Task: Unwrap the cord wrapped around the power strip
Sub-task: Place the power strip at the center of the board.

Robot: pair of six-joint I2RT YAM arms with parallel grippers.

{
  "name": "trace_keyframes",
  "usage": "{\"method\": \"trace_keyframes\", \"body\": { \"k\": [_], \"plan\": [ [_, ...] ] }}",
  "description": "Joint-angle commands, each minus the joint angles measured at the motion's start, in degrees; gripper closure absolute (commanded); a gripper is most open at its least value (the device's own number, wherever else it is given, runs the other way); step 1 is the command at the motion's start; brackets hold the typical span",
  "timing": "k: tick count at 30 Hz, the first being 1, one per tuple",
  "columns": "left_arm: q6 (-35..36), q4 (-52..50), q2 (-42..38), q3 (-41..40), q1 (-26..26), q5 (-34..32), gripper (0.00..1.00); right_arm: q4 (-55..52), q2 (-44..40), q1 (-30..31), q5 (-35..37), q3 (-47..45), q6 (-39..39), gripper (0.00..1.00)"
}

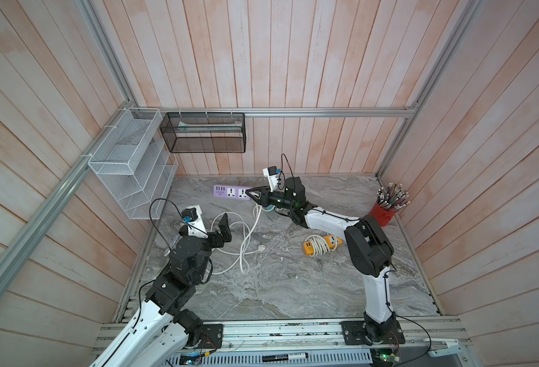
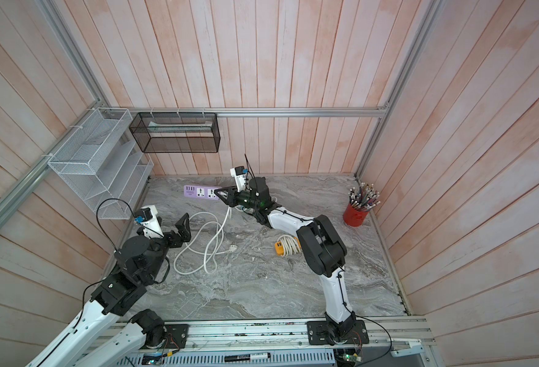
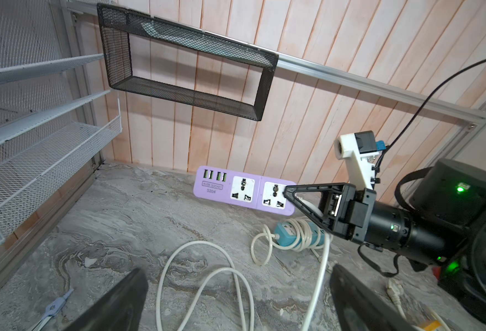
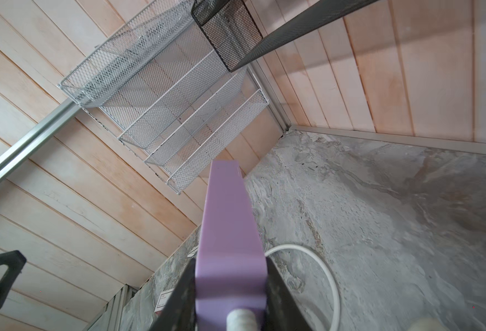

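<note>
**Lilac strip held on edge, cord lying slack**

The grey marble-patterned tabletop (image 1: 293, 286) is walled by planks on three sides. Only its front strip is bare, and that is where the open room lies. A white wire-mesh tiered rack (image 1: 128, 178) juts from the left wall and a black mesh basket (image 1: 204, 133) hangs on the back wall, so a high sweep into that corner would be cramped.

The right gripper (image 1: 250, 193) pinches the lilac plastic power strip (image 1: 230, 192) across its thickness at the cord end. It holds the strip on its long edge near the back wall with the sockets facing forward, probably so the body stays clear of the loops. Whether the lower edge touches the table I cannot tell.

The left gripper (image 3: 237, 272) is spread wide and empty above the white round cord (image 1: 246, 235), which sprawls in slack loops between the arms. No turn shows on the strip, so the unwrapping looks essentially done.

An orange power strip (image 1: 322, 244) and a teal power strip (image 3: 290, 233), each bound in its own cord, crowd the right arm's side. The white plug (image 1: 261, 248) lies free beside the loops.
</note>
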Motion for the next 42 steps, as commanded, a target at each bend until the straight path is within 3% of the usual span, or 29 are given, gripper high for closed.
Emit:
{"method": "trace_keyframes", "body": {
  "k": [1,6,14,28,29,30,31,32,37,42],
  "plan": [
    [1.87,2.33,4.57,2.17,3.37,11.90,0.00,-3.63,5.69,1.28,1.12,7.32,0.08,1.00],
    [3.51,6.68,10.62,3.91,5.31,16.04,0.00,-9.95,16.04,2.94,1.78,21.18,-0.55,1.00],
    [2.97,9.63,11.49,3.74,9.08,19.14,0.00,-20.33,31.57,6.32,2.10,40.45,-1.61,1.00],
    [2.00,10.15,10.07,1.86,11.90,19.66,0.00,-18.78,31.17,11.79,1.73,31.29,-1.96,1.00],
    [2.00,10.26,10.23,1.97,11.90,19.54,0.00,-18.95,31.30,11.80,1.65,31.41,-1.96,0.92],
    [2.07,10.35,10.38,2.09,11.99,19.40,0.00,-18.99,31.12,11.80,1.56,31.41,-2.04,0.74],
    [2.21,10.36,10.42,2.15,11.99,19.32,0.00,-19.23,30.98,11.80,1.61,31.33,-2.40,0.61],
    [2.36,10.40,10.50,2.25,11.99,19.27,0.00,-19.45,30.84,11.80,1.49,31.31,-2.88,0.55],
    [2.54,10.58,10.45,2.13,12.26,19.05,0.00,-20.64,29.38,11.71,1.57,29.80,-4.80,0.30],
    [2.51,10.89,10.11,2.08,12.39,18.70,0.00,-15.34,22.53,10.22,4.20,19.48,-4.73,0.13]
  ]
}}
